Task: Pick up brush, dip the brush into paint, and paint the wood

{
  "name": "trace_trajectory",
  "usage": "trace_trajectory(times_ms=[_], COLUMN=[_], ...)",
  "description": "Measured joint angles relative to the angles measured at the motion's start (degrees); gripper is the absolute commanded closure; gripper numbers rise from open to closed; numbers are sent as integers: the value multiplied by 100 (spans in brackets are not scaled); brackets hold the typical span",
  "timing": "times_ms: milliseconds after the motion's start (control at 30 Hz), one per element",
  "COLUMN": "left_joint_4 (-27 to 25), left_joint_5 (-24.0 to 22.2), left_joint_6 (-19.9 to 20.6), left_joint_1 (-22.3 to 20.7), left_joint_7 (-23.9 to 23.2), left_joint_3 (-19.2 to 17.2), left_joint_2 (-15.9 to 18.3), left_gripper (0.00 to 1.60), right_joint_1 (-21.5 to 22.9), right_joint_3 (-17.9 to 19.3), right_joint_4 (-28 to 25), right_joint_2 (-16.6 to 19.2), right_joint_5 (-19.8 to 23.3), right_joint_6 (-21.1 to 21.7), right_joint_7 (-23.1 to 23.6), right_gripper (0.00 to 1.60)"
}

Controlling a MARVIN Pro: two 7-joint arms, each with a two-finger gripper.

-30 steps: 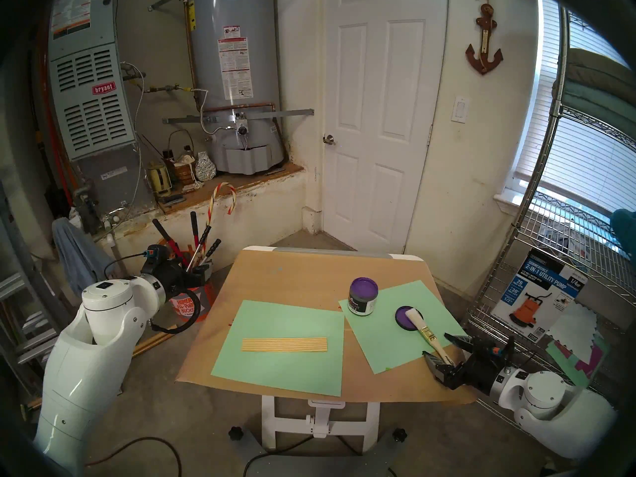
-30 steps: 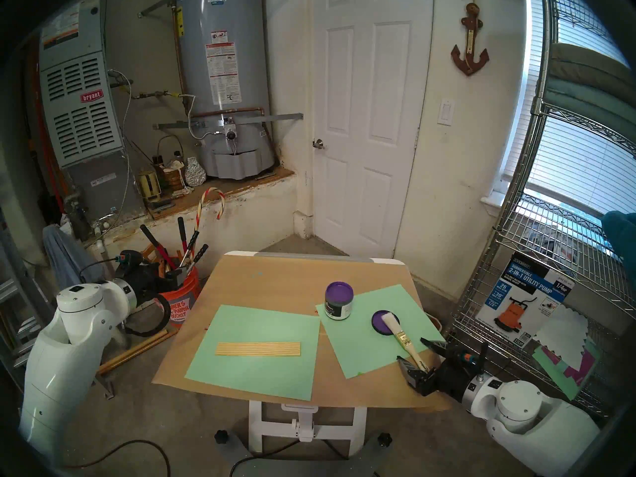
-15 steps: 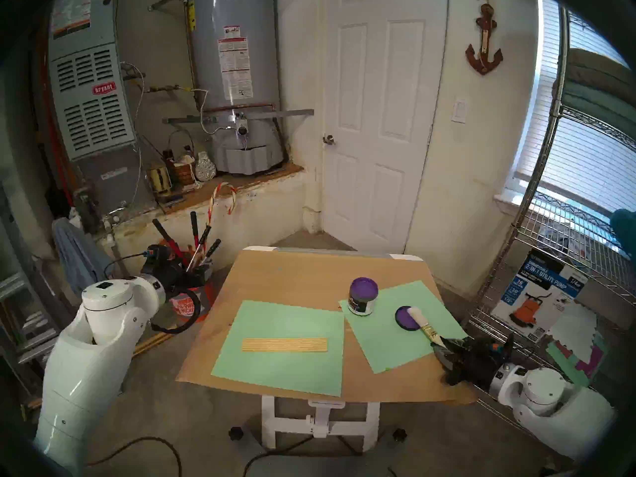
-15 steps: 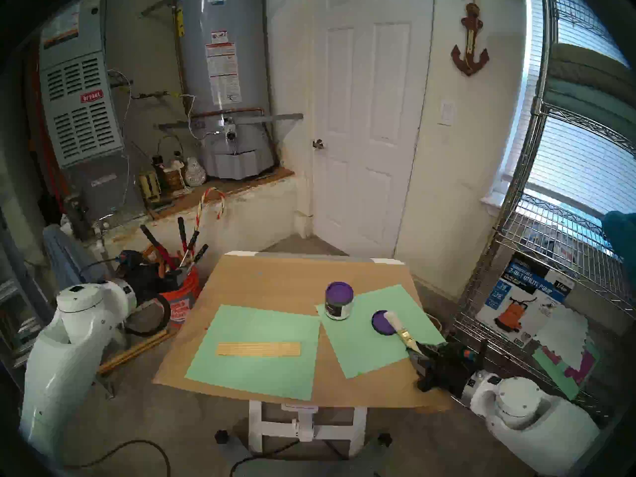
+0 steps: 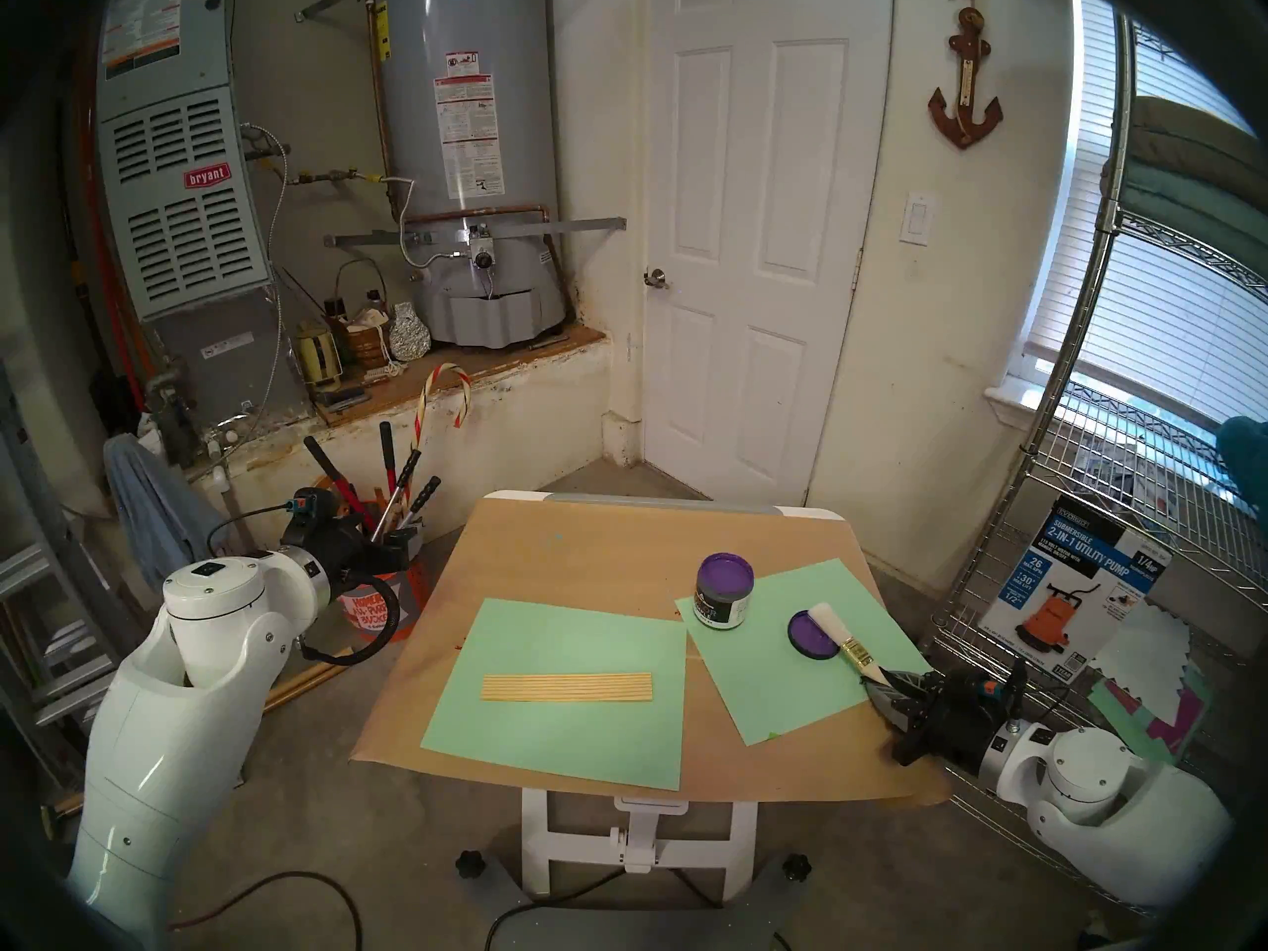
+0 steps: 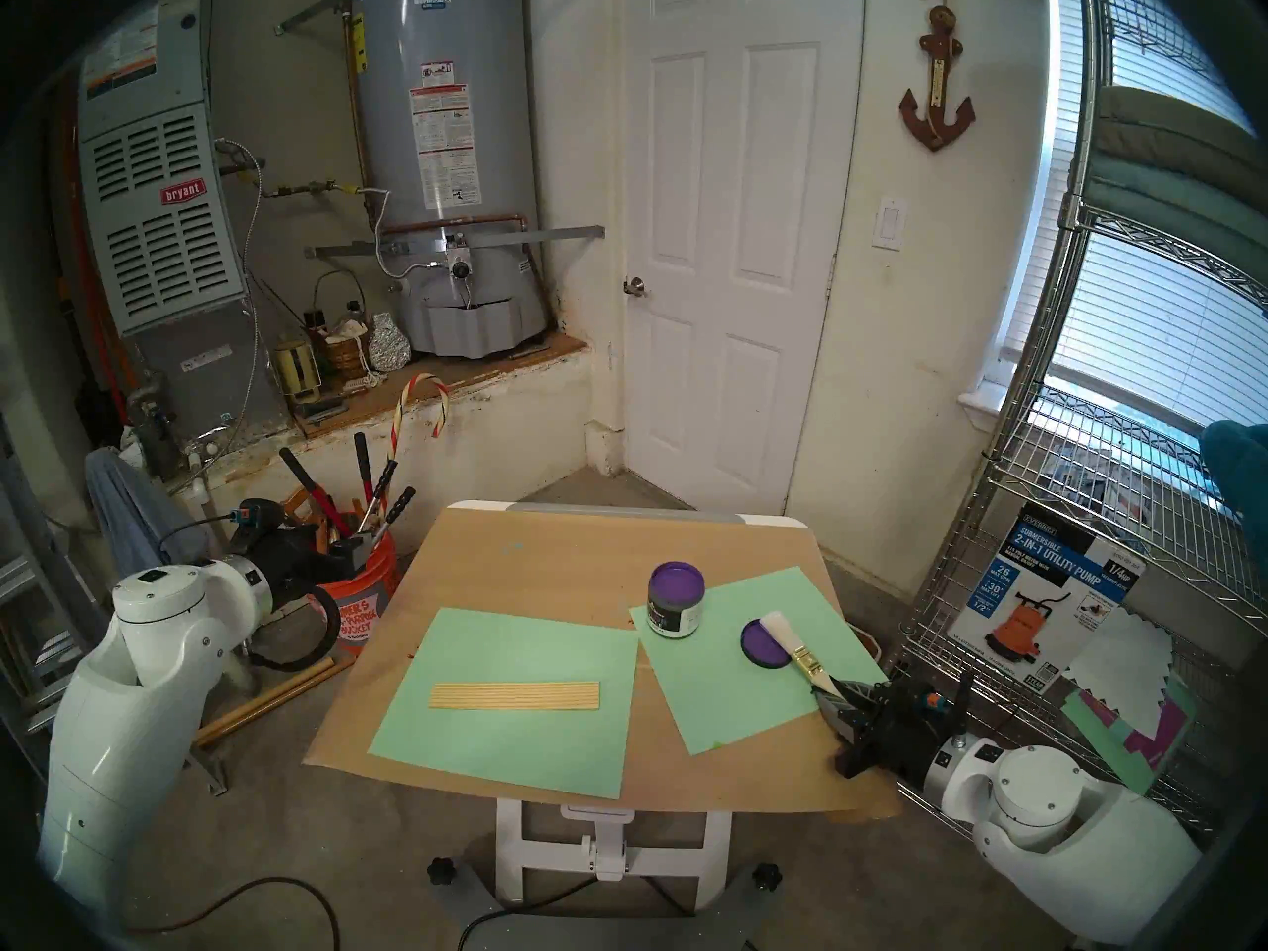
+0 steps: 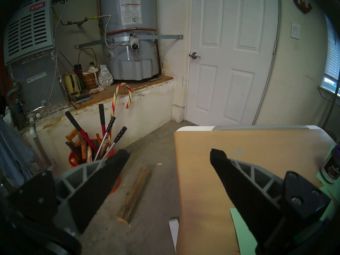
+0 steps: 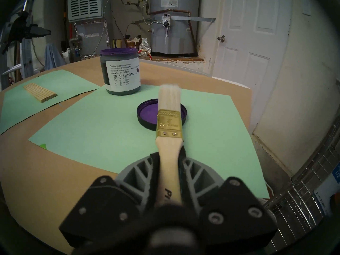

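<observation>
Brush [image 8: 168,120], a small flat paintbrush with pale wooden handle, brass-coloured ferrule and clean white bristles, sits in the right gripper [image 8: 168,157], whose fingers [image 8: 153,168] are closed on the handle just behind the ferrule. Its bristles lie over the upturned black jar lid [image 8: 145,113] coated with purple paint, on the right-hand mint-green paper sheet [image 8: 103,131]. By my judgement the pick-up step is nearly done; dipping comes next. That calls for lifting the brush clear, then lowering the bristles into the paint [image 5: 725,573] in the open dark jar [image 5: 720,596], which stands just beyond the lid toward the bench's middle.

Striped pale-yellow strip of wood [image 5: 567,687] lies unpainted on the left green sheet [image 5: 549,723], well apart from the jar, with bare paper all round it. The right gripper works close to the right edge of the paper-covered bench [image 5: 617,531], and a wire shelf rack [image 5: 1098,490] stands near behind the arm. The left gripper [image 7: 168,157] hangs off the bench's left side, fingers spread and empty.
</observation>
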Motion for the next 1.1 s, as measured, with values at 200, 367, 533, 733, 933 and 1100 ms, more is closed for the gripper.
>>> trace_trajectory(times_ms=[200,367,533,733,933,1100], left_joint_4=[0,1,4,7,8,8], left_joint_5=[0,0,0,0,0,1], left_joint_6=[0,0,0,0,-1,-1], left_joint_1=[0,0,-2,-2,-2,-2], left_joint_7=[0,0,0,-2,-3,-3], left_joint_3=[0,1,4,5,6,6], left_joint_2=[0,0,1,1,2,2], left_gripper=[0,0,0,0,0,0], right_joint_1=[-21,89,363,703,1094,1356], right_joint_3=[172,292,332,340,226,42], right_joint_4=[85,305,568,737,845,961], right_joint_2=[126,294,493,717,930,999], right_joint_5=[-94,-205,-301,-369,-489,-612], right_joint_6=[-232,-388,-470,-514,-564,-636], right_joint_7=[289,643,1078,1581,2160,2510], right_gripper=[137,157,160,160,160,160])
